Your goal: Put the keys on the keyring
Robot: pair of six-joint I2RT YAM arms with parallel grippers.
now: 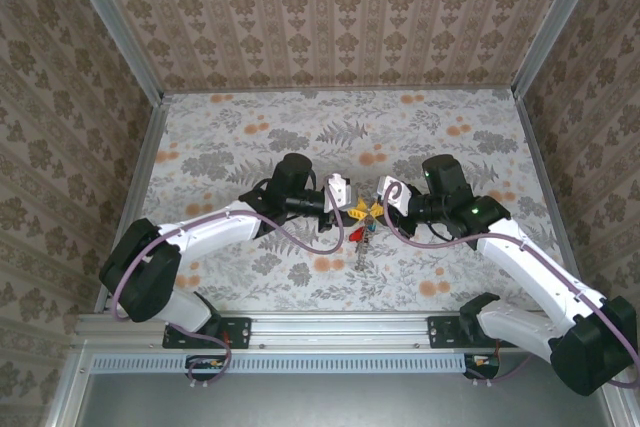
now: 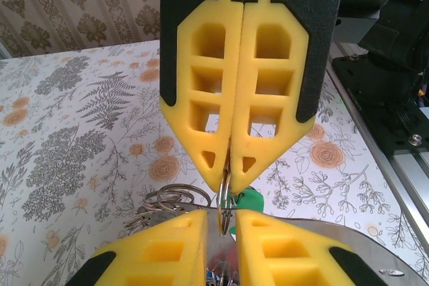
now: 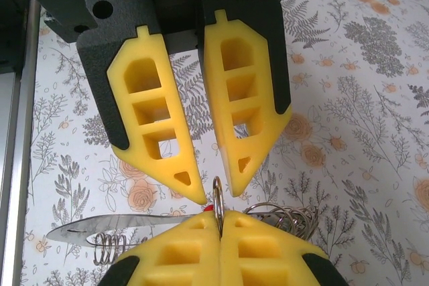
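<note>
ROBOT ARMS MEET OVER A KEY RING. Two arms came tip to tip at the centre of the overhead view, above a floral-patterned table (image 1: 230,137). The right gripper (image 2: 230,182), at the top of the left wrist view, was clenched. Its yellow fingers were pressed flat together along their whole length and pinched a thin metal ring (image 2: 226,200) at their very tip.

The ring stood on edge just below the centre of that frame. Its lower part dipped into the slot between the fingers of the left gripper (image 2: 222,218), which rose from the bottom edge. Those fingers stood a narrow gap apart, with bright metal showing in the gap; whether they gripped anything could not be told.

A green key head (image 2: 250,200) sat just right of the ring, and a cluster of loose wire rings (image 2: 164,200) showed just left of it.

In the right wrist view the ring rose from the closed fingers at the bottom edge, between the left gripper's tips, with a fleck of red beside it. A flat silver blade (image 3: 114,230) stretched toward the lower left.

From overhead, the keys (image 1: 362,239) hung in a small bunch just below the meeting grippers, near the frame's centre.
</note>
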